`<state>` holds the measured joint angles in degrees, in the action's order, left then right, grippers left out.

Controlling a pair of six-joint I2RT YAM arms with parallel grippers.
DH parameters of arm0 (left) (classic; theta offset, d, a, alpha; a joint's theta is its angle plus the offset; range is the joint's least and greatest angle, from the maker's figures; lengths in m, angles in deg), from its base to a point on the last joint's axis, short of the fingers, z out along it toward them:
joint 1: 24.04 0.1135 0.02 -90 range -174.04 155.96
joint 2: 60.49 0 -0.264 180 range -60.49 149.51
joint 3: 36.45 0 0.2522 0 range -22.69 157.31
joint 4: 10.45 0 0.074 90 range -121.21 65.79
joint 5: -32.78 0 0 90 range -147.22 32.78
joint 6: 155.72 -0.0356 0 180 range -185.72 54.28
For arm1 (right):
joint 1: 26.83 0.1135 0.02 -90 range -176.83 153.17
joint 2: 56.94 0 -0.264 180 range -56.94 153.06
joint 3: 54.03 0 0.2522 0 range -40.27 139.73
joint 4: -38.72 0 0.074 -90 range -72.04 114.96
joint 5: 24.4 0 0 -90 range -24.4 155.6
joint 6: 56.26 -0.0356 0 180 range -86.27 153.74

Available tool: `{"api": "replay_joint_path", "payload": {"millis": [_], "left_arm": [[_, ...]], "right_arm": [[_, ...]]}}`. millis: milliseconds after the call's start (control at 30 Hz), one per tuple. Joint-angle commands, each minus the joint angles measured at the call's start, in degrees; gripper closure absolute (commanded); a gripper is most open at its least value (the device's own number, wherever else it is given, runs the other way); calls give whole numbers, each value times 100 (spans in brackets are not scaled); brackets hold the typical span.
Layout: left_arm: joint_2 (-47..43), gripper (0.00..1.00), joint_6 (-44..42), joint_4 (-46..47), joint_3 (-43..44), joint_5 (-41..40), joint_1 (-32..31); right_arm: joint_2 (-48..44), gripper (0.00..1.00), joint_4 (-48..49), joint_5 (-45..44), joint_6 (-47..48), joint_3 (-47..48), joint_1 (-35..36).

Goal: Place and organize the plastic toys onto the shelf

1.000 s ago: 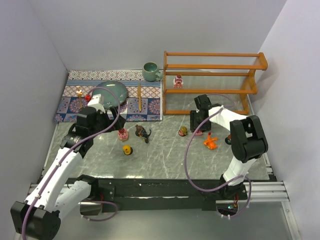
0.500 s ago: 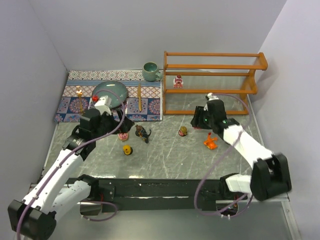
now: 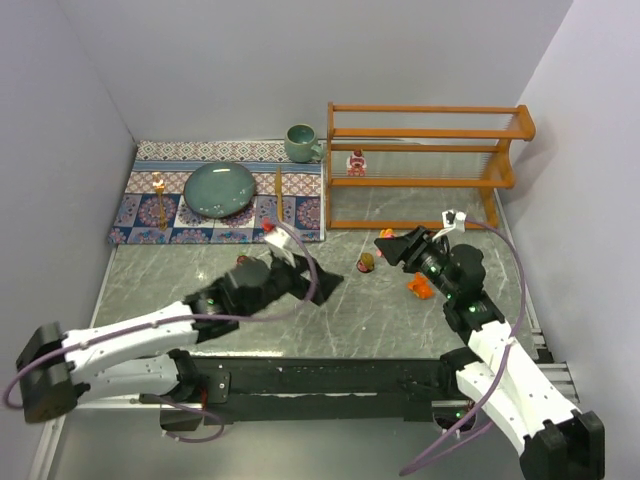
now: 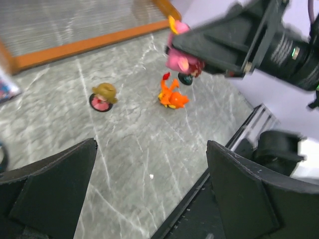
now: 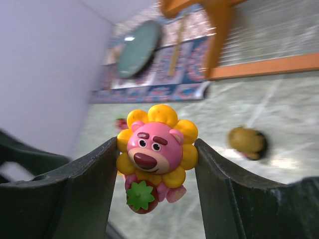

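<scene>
My right gripper (image 3: 393, 246) is shut on a pink bear with yellow petals (image 5: 157, 148) and holds it above the table, in front of the shelf (image 3: 420, 182). The bear also shows in the left wrist view (image 4: 182, 56). A brown round-headed figure (image 3: 367, 263) and an orange spiky creature (image 3: 420, 287) stand on the marble just below it. One pink toy (image 3: 356, 163) stands on the shelf's middle tier. My left gripper (image 3: 322, 285) is open and empty, high over the table's middle, with both floor toys ahead of it (image 4: 103, 95) (image 4: 172, 95).
A patterned mat (image 3: 150, 215) at the back left carries a teal plate (image 3: 219, 188), wooden utensils (image 3: 279, 195) and a teal mug (image 3: 300, 142). A small red toy (image 3: 240, 260) shows beside my left arm. The table's metal front rail (image 3: 330, 370) runs along the near edge.
My left arm has swung from the mat's edge to the table's middle, now covering the toys there. My right arm has drawn back and lifted the pink bear off the table.
</scene>
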<state>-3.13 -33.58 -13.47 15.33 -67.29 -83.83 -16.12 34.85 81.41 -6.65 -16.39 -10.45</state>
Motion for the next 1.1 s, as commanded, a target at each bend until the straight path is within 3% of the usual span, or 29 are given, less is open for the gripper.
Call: {"api": "replay_joint_path", "payload": {"millis": [0,267,733,967,1067], "left_arm": [[528,3,-822,1965,-251,-1032,-533],[1425,1,-1447,3565,-261,-918,-666],[2402,1,-1368,4691,-23,-163,-718],[2666,1,-1526,4814,127,-259,-736],[2736,9,-1588,4902,118,-347,-736]], "right_arm": [[-276,63,1129,685,-1050,-234,58],[-540,63,1586,1047,-1569,-551,137],[-558,62,1639,678,-1605,-674,637],[-434,61,1630,230,-1517,-621,1121],[-338,60,1639,133,-1473,-578,1279]]}}
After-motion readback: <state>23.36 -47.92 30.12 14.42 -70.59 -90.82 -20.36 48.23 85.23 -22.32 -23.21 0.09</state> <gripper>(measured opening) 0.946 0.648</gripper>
